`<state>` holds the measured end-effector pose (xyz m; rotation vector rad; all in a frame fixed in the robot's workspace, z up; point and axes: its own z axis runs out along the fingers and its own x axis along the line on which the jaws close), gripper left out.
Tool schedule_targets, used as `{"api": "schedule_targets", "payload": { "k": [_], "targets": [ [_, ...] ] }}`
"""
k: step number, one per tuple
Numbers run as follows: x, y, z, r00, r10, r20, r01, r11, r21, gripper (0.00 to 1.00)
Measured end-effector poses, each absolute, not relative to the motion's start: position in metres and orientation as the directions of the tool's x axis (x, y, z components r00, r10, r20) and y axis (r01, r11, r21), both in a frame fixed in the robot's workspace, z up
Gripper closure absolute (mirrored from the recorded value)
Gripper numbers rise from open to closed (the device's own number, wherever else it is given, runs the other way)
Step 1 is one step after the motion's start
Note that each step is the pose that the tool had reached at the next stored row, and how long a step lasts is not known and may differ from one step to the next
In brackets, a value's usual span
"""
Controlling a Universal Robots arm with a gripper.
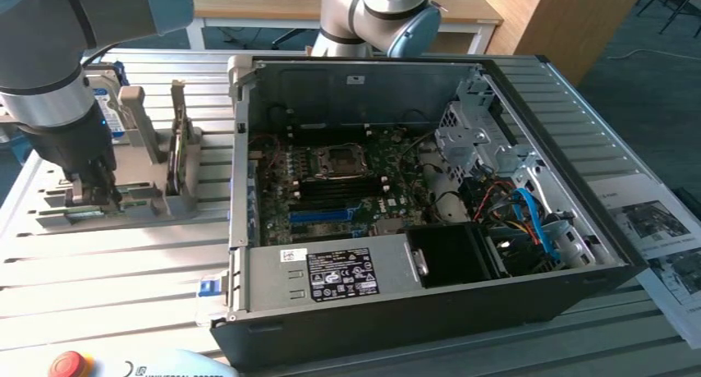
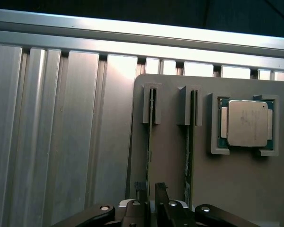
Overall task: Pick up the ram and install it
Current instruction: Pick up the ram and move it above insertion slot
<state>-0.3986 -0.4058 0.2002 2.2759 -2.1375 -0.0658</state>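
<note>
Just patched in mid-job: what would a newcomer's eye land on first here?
The open computer case, motherboard exposed, dominates the middle of the exterior view. On that view's left the tool is down at a grey holder, right at one ram stick standing on edge. A second stick and a square silver processor chip sit beside it in the holder.

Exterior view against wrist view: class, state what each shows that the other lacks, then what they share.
Exterior view's own: the open computer case, its motherboard with the blue slot, the power supply and a red stop button. Wrist view's own: the square silver processor chip in its pocket. Shared: the grey holder on the slatted metal table, with the gripper down at it.
</note>
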Motion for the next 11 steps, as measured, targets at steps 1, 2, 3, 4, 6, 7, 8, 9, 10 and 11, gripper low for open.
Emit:
{"api": "schedule_targets", "payload": {
  "k": [1, 2, 3, 4, 6, 7, 8, 9, 10, 11],
  "targets": [
    [-0.3986, -0.4058, 0.2002, 0.062, -0.998, -0.018, -0.997, -0.063, 0.042, 0.79],
    [-0.3986, -0.4058, 0.2002, 0.062, -0.998, -0.018, -0.997, -0.063, 0.042, 0.79],
    [-0.3986, -0.4057, 0.1999, 0.062, -0.998, -0.018, -0.997, -0.063, 0.042, 0.79],
    [-0.3986, -0.4058, 0.1997, 0.062, -0.998, -0.018, -0.997, -0.063, 0.042, 0.79],
    [-0.3986, -0.4058, 0.1995, 0.062, -0.998, -0.018, -0.997, -0.063, 0.042, 0.79],
    [-0.3986, -0.4058, 0.1995, 0.062, -0.998, -0.018, -0.997, -0.063, 0.042, 0.79],
    [-0.3986, -0.4058, 0.1995, 0.062, -0.998, -0.018, -0.997, -0.063, 0.042, 0.79],
    [-0.3986, -0.4058, 0.1994, 0.062, -0.998, -0.018, -0.997, -0.063, 0.042, 0.79],
    [-0.3986, -0.4058, 0.1994, 0.062, -0.998, -0.018, -0.997, -0.063, 0.042, 0.79],
    [-0.3986, -0.4058, 0.1994, 0.062, -0.998, -0.018, -0.997, -0.063, 0.042, 0.79]
  ]
}}
